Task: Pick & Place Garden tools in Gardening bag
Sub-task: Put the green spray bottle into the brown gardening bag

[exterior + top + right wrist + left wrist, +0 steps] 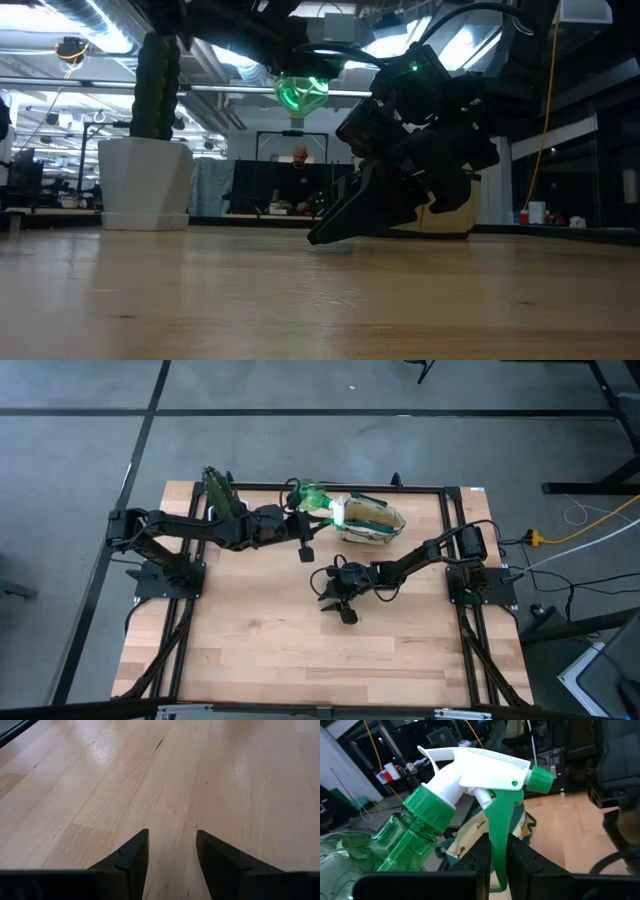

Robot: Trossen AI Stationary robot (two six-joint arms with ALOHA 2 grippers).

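A clear green spray bottle (312, 496) with a white and green spray head (485, 767) hangs in the air beside the beige gardening bag (372, 521), which lies at the table's far middle. My left gripper (499, 857) reaches in from the left and is shut on the bottle. In the low view the bottle (300, 92) shows high above the tabletop. At the table's middle my right gripper (336, 603) stands open and low over bare wood, with nothing between its fingers (131, 857). My left gripper pinches the spray head's green trigger lever (498, 840) between its two fingers. The fingers come nearly level from the table's left. The bottle is lifted clear of the table and tilted, its nozzle (540, 779) toward the table's near side.
A white pot with a green cactus (145, 180) stands at the far left, close behind my left arm (200, 525). Bare wood lies across the near half of the table (300, 660). A person sits in the room beyond the far edge (298, 160).
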